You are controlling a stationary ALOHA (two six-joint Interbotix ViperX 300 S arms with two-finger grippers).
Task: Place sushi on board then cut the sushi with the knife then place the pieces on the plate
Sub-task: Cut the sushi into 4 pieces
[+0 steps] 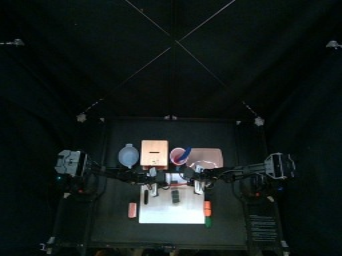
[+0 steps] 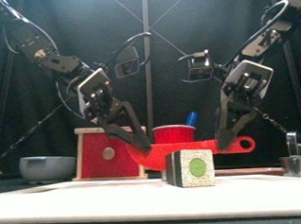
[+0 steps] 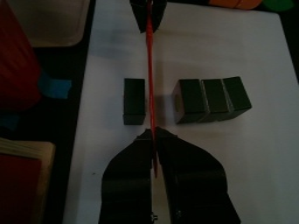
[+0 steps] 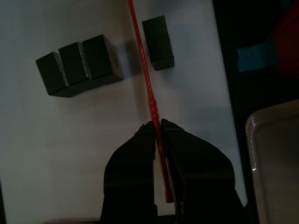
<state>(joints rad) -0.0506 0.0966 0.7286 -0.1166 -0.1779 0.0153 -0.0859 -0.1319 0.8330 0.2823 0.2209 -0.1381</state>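
Fingers (image 3: 126, 166) of the left gripper (image 3: 152, 137) are pinched tight on one end of the red knife (image 3: 151, 79), and the right gripper (image 4: 159, 128) is clamped on its other end. The blade spans the white cutting board (image 3: 251, 52). On that board lies the sushi roll (image 2: 191, 167), one dark green piece (image 3: 135, 98) split just apart from the three joined blocks (image 3: 212, 98), with the blade running along the gap between them.

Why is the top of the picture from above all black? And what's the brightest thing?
Top view: the upper half is only the black back curtain; the white board is the brightest patch. Front view: the board glows pale along the bottom. Left wrist view: the left gripper, jaws shut on the red knife, is a dark shape against the bright board.
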